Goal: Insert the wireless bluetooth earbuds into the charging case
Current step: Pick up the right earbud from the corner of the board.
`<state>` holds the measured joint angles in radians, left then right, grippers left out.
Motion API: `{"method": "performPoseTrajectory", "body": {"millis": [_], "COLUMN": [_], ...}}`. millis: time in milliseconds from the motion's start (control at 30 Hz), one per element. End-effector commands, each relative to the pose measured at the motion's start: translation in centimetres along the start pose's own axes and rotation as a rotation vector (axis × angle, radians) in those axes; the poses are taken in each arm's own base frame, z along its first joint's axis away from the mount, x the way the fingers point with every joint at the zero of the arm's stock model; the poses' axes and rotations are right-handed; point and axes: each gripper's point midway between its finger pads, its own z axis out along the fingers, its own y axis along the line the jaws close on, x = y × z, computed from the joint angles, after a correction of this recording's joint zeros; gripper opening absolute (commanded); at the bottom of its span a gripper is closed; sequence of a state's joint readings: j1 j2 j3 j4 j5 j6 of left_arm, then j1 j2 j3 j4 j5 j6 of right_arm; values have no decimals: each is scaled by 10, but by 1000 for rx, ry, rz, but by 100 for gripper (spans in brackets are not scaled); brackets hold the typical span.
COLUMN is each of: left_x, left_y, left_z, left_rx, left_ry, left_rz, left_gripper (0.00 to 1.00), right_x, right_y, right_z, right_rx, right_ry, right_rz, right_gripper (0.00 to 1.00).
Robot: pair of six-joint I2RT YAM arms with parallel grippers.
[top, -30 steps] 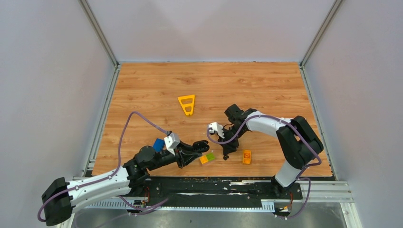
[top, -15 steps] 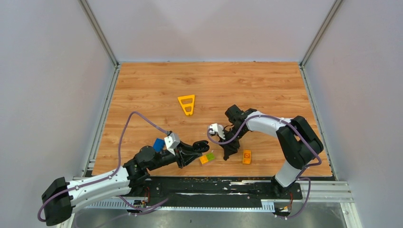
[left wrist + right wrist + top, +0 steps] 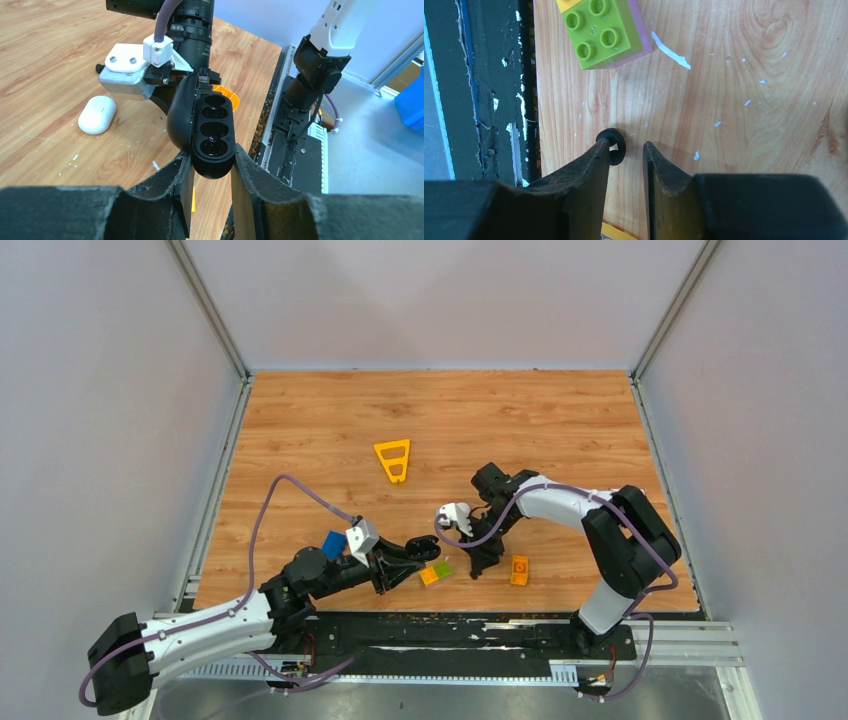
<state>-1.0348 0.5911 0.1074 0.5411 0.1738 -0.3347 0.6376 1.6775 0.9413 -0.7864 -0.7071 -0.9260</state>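
My left gripper is shut on the lower end of a black charging case, which it holds clear of the table. The lid is swung open to the left and two round wells show empty. In the top view that gripper sits near the table's front edge. A small black ring-like earbud lies on the wood, touching the tip of the left finger of my right gripper. That gripper is open, with the earbud partly in the gap. A white oval case lies closed beside the right wrist.
A green-and-orange brick lies just left of the right gripper. An orange brick sits to its right. A yellow triangle piece lies mid-table. The black front rail borders the wood close by.
The right wrist has shifted very slightly. The left arm and the held case have not moved.
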Motion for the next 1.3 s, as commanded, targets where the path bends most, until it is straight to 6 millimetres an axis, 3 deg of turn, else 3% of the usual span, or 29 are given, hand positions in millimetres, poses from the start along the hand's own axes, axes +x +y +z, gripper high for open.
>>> {"method": "performPoseTrajectory", "body": {"millis": [0, 400, 867, 1267], "left_x": [-10, -10, -11, -10], "left_y": [-3, -4, -4, -2], "left_z": [3, 4, 1, 0], "left_rx": [9, 14, 8, 2], "left_ry": [-25, -20, -21, -22], "left_rz": [17, 16, 19, 18], "left_gripper": [0, 0, 0, 0], "right_x": [-8, -12, -25, -10], "right_y": [8, 10, -8, -7], "right_z": [-6, -7, -6, 4], "right_rx": [-6, -20, -8, -12], "right_ry": [-26, -37, -43, -16], "right_rz": [-49, -41, -48, -41], "right_gripper": [30, 26, 27, 29]}}
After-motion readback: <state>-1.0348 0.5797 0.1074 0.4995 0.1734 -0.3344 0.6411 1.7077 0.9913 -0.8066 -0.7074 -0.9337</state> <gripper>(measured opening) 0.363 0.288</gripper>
